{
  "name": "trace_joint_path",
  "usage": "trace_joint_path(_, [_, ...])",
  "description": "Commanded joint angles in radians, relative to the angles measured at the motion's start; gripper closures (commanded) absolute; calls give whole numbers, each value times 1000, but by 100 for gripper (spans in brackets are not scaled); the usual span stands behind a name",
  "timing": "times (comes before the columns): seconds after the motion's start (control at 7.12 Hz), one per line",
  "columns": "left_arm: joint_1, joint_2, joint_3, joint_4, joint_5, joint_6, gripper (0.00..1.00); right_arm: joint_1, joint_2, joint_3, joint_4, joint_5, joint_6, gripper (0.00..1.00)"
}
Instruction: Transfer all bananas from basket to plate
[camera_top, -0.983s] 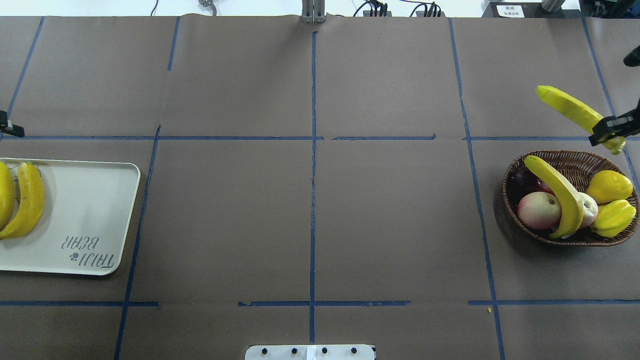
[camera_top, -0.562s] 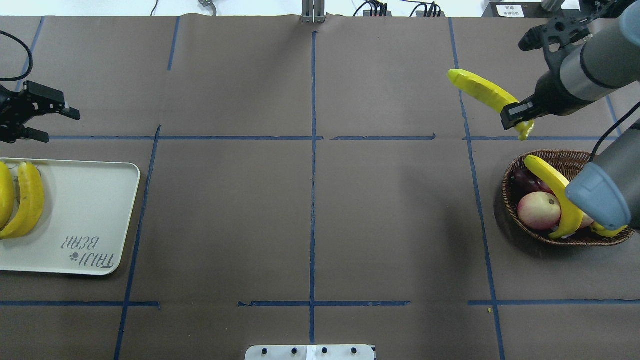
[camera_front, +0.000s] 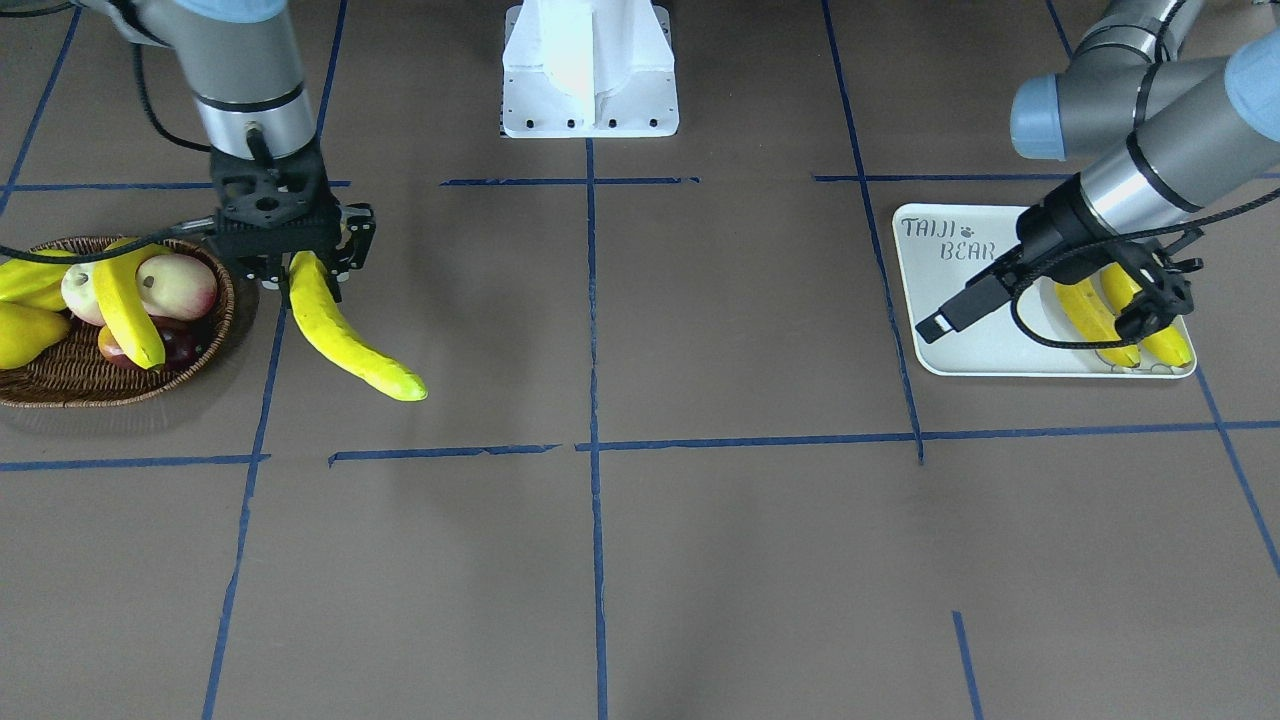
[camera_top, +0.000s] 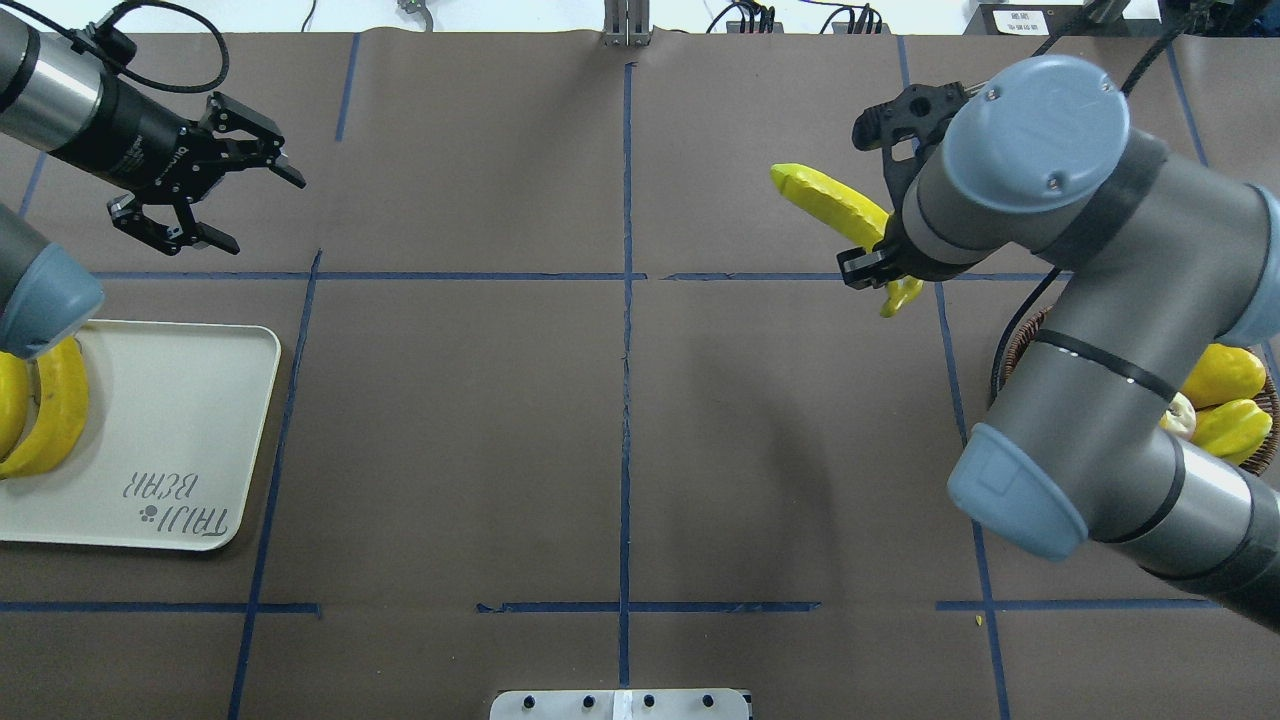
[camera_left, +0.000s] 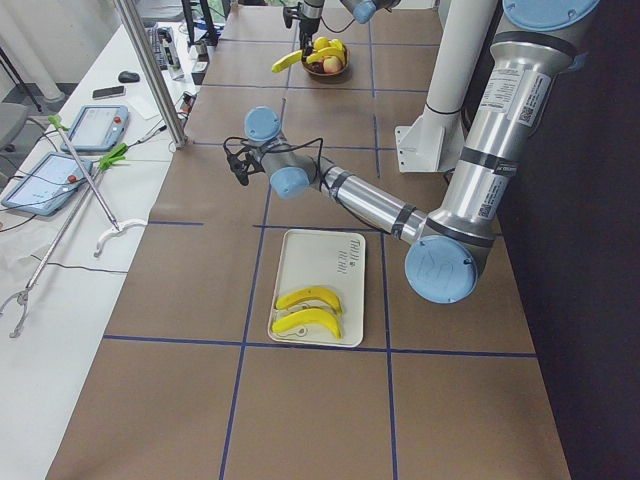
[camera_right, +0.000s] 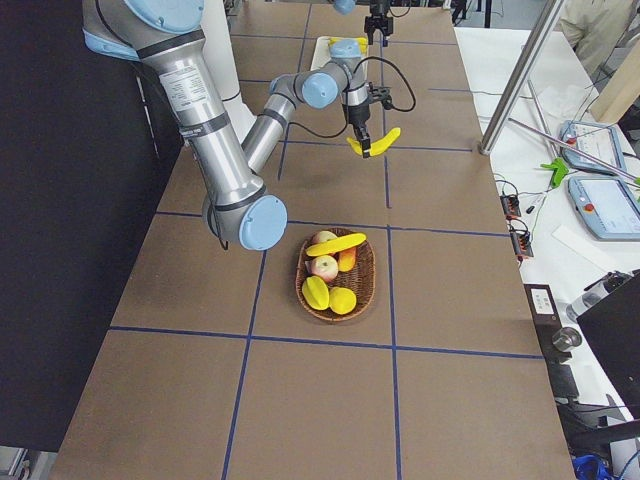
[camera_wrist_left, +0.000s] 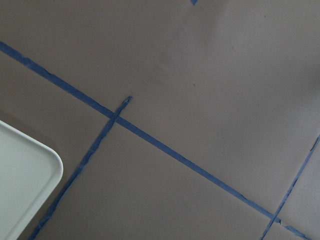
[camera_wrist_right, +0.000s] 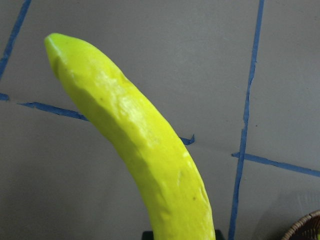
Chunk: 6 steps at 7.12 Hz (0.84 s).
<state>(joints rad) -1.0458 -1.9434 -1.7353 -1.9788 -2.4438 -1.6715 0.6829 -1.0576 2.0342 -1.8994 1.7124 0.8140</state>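
Observation:
My right gripper (camera_top: 878, 262) is shut on the stem end of a yellow banana (camera_top: 828, 202), held in the air left of the wicker basket (camera_front: 60, 385); the wrist view shows the banana (camera_wrist_right: 140, 145) jutting out over the table. One more banana (camera_front: 125, 300) lies across the fruit in the basket. The right arm hides most of the basket in the overhead view. Two bananas (camera_top: 55, 410) lie side by side on the off-white plate (camera_top: 170, 430) at the left. Beyond the plate's far edge, my left gripper (camera_top: 267, 215) hangs open and empty.
Round cream-and-pink fruit (camera_front: 180, 285) and yellow fruit (camera_top: 1225, 375) share the basket. Blue tape lines (camera_top: 627, 300) grid the brown table. The robot's white base (camera_front: 590, 70) stands at the near middle edge. Tablets and tools (camera_left: 80, 130) lie on a side bench.
My right arm has carried the banana leftward, away from the basket, and now covers most of it. The left arm has swung in from the left edge, its gripper staying open.

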Motion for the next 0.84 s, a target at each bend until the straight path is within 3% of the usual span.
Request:
trace_joint_path(0.0, [44,-122,-15,165,2,-57,1,-145,109,-12,-116,-183,111,100])
trace_joint_path(0.42, [133,-277,-18,352,63,-82,1,-305,209,-60,-199,-397,211,100])
trace_joint_path(0.7, [211,-354,-9,403,112,-147,1,-350,316,-159,-231,-447,267,100])
